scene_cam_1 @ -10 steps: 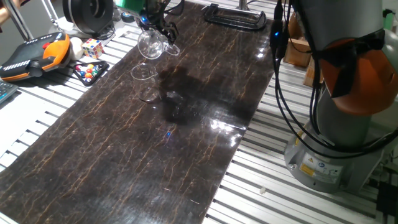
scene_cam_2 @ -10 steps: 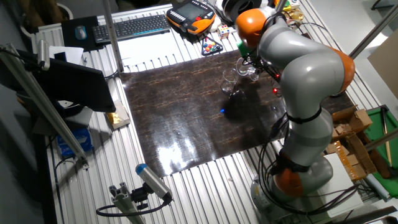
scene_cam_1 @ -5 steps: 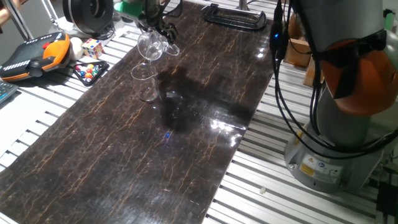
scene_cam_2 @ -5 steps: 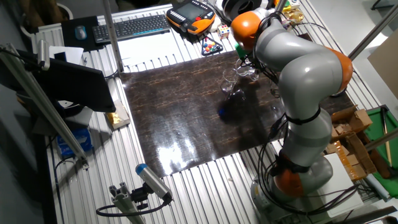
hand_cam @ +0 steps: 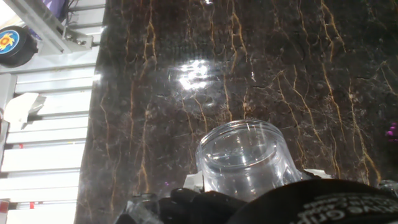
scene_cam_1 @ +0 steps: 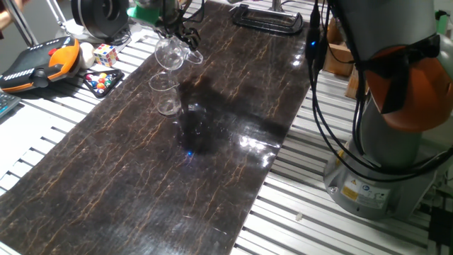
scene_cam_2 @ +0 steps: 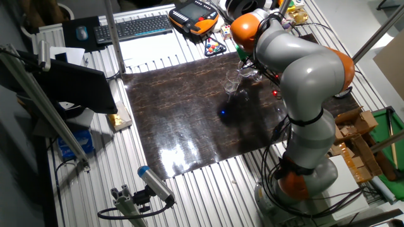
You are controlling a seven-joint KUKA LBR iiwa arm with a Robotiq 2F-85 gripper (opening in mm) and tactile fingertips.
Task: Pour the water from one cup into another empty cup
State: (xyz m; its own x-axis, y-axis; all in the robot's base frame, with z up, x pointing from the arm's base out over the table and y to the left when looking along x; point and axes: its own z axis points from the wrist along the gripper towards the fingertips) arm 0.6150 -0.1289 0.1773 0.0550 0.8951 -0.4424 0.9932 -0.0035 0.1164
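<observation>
Larger cup [scene_cam_1: 168, 52] clamped in hand [scene_cam_1: 172, 32], tipped further than before over smaller cup [scene_cam_1: 165, 92].

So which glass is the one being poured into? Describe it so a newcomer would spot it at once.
Find the dark marble mat on the slatted table, then its end near the Rubik's cube. The small cup stands upright there on the mat, right below the larger cup. Unlike that one, it is narrower, thick-based, and not held tilted in the fingers.

Tilted handled cup [scene_cam_2: 248, 71] above smaller cup [scene_cam_2: 231, 85]
</observation>
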